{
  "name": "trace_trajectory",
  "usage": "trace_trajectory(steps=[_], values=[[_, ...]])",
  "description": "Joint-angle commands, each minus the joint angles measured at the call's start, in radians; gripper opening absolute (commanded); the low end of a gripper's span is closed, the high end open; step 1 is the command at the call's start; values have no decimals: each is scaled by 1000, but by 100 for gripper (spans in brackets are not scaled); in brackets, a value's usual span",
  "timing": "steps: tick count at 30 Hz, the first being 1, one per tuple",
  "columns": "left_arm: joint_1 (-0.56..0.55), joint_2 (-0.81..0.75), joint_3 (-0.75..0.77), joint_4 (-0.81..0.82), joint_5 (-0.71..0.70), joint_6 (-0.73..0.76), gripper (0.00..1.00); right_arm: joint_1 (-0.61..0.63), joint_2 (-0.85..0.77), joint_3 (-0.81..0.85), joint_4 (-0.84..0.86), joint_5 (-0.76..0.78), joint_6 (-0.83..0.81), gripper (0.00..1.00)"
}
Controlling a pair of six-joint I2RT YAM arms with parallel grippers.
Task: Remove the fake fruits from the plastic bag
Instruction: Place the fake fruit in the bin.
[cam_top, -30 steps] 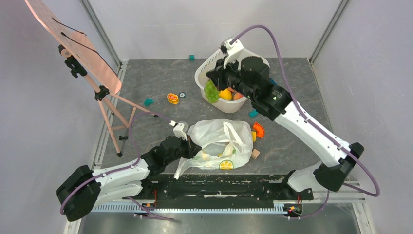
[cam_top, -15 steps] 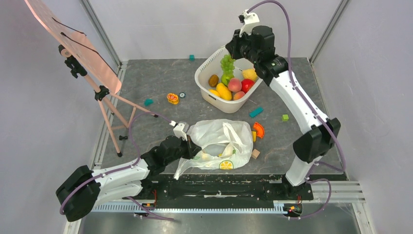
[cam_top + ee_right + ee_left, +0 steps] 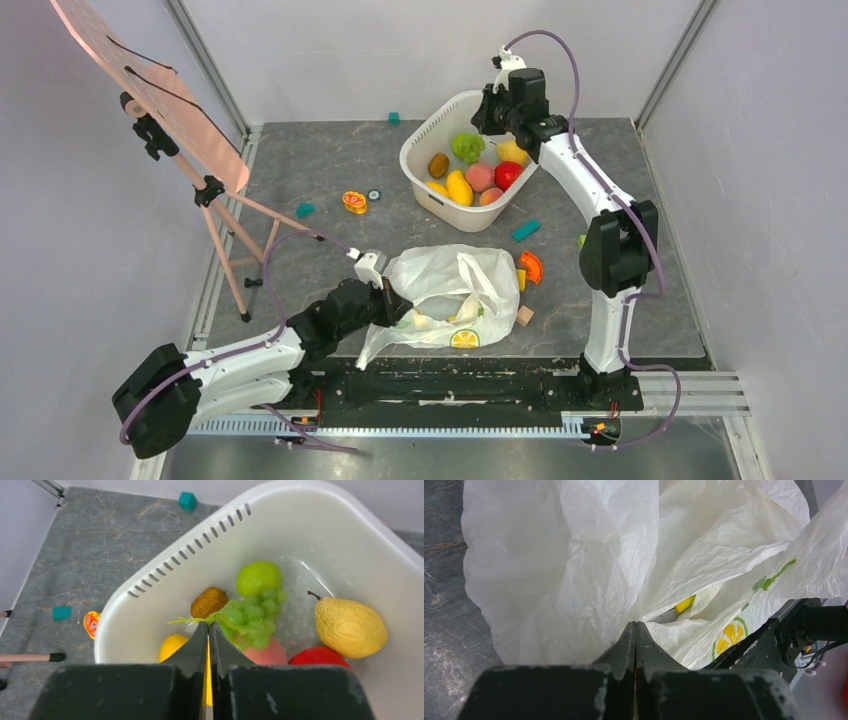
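The plastic bag lies crumpled near the table's front edge. My left gripper is shut on a fold at its left rim. Something yellow shows inside the bag's mouth. My right gripper reaches over the white tub, shut on the leafy stem of a green grape bunch. The bunch hangs low among the fruits in the tub: green apple, brown kiwi, yellow pear, red apple, peach.
A pink easel stands at the left. Small toys are scattered on the grey tabletop: a teal bar, an orange slice, a tan cube, an orange disc, teal blocks.
My right arm has stretched out toward the far side of the tub and lowered the grape bunch into it. The left arm and the bag have not moved.
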Motion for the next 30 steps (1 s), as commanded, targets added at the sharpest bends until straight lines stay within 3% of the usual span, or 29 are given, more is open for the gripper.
trace_trajectory(steps=[1,9,11,14,19,25,30], values=[[-5,-14,22,6,14,-4,2,-15,43,26,45,-3,30,0],[-4,-20,22,0,19,-4,2,-51,57,-81,38,78,37,3],[-5,-17,23,-1,21,-4,2,-59,46,-105,33,88,34,13],[-5,-8,29,0,25,-5,2,-66,15,-139,30,96,20,41],[-5,7,39,3,36,-3,2,-66,-63,-181,28,86,-8,60],[-5,21,53,3,35,-9,2,-36,-237,-269,9,-11,-53,62],[-4,42,73,1,44,-11,2,195,-398,-341,-101,94,-165,55]])
